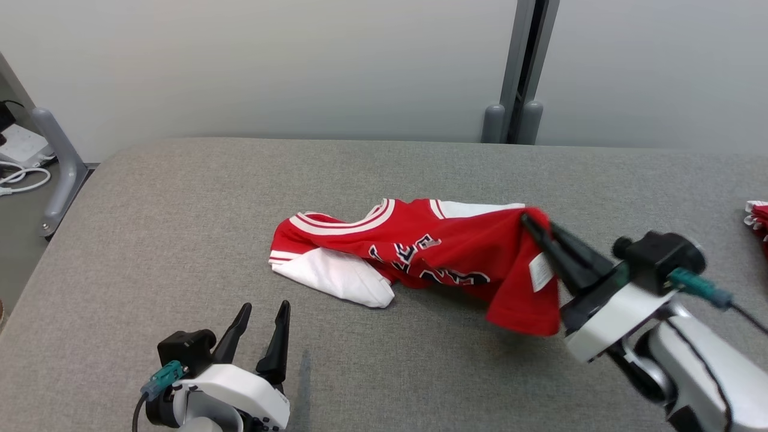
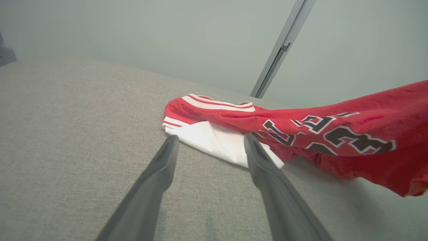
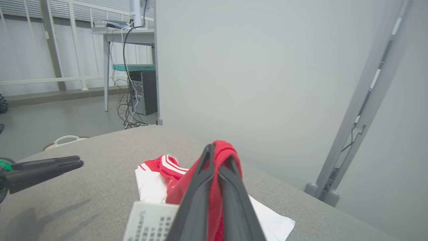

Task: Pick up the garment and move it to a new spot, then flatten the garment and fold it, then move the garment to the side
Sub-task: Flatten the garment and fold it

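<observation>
The garment (image 1: 444,252) is a red jersey with white trim, dark lettering and a white lining, lying crumpled mid-table. My right gripper (image 1: 537,227) is shut on its right edge and holds that part lifted off the table, a white label hanging beside the fingers. The right wrist view has red cloth (image 3: 219,157) pinched between the two closed fingers. My left gripper (image 1: 264,312) stands open at the lower left, short of the garment's white corner (image 2: 214,140), with nothing between its fingers (image 2: 160,167).
The grey padded table (image 1: 180,240) reaches to a pale wall. A grey post (image 1: 519,72) stands behind the back edge. Another red and white cloth (image 1: 757,219) peeks in at the right edge. A metal frame leg (image 1: 60,168) and cables lie off the left side.
</observation>
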`<state>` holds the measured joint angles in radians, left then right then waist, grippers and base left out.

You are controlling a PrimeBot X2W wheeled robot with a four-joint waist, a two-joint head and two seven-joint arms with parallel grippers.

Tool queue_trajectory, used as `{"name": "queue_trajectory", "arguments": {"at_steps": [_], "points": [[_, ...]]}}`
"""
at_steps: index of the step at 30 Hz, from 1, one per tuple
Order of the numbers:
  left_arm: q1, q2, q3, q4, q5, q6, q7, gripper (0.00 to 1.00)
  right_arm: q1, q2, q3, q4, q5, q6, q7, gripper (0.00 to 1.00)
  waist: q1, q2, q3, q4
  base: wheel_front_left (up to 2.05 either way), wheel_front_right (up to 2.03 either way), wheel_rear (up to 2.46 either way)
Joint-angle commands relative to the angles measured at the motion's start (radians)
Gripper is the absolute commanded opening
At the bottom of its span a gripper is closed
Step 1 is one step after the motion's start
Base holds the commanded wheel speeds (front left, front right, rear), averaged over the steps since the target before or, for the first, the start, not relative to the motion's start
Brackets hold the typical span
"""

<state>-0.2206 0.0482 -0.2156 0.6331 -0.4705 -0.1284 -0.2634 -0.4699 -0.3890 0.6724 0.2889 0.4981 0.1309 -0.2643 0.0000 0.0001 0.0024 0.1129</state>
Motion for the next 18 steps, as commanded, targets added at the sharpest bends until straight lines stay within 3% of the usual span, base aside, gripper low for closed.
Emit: {"name": "queue_trajectory", "arguments": {"at_steps": [1,4,9,14,15,16,18], "points": [[0.008,0.005,0.0,-0.002,-0.006,-0.003,-0.001,1.0,-0.007,-0.02,-0.034,-0.006,0.031,0.0,0.0,0.0,0.0,-0.0001,0.0,0.0,0.0,0.0,0.0],[0.005,0.005,-0.012,-0.006,-0.007,-0.003,-0.001,1.0,-0.025,-0.083,-0.135,0.038,0.024,0.0,0.0,0.0,0.0,-0.0001,0.005,0.007,0.0,0.0,0.0],[-0.005,0.006,-0.026,-0.006,-0.005,-0.003,-0.001,1.0,-0.04,-0.114,-0.278,0.186,0.117,0.0,0.028,0.0,0.0,-0.0001,0.024,0.027,0.0,0.0,0.0],[-0.023,0.006,-0.036,-0.008,-0.002,-0.003,-0.001,1.0,-0.109,-0.132,-0.282,0.397,0.062,0.0,0.055,0.0,0.0,-0.0001,0.058,0.047,0.0,0.0,0.0],[-0.028,0.006,-0.038,-0.009,-0.002,-0.002,-0.001,1.0,-0.129,-0.13,-0.279,0.442,0.051,0.0,0.052,0.41,0.0,-0.0001,0.066,0.05,0.0,0.0,0.0],[-0.033,0.005,-0.041,-0.011,-0.002,-0.002,-0.001,1.0,-0.148,-0.127,-0.27,0.481,0.033,0.0,0.047,1.0,0.0,-0.0001,0.074,0.053,0.0,0.0,0.0],[-0.044,0.005,-0.048,-0.014,-0.006,-0.002,-0.001,1.0,-0.189,-0.119,-0.254,0.558,-0.002,0.0,0.032,1.0,0.0,-0.0001,0.088,0.059,0.0,0.0,0.0]]}}
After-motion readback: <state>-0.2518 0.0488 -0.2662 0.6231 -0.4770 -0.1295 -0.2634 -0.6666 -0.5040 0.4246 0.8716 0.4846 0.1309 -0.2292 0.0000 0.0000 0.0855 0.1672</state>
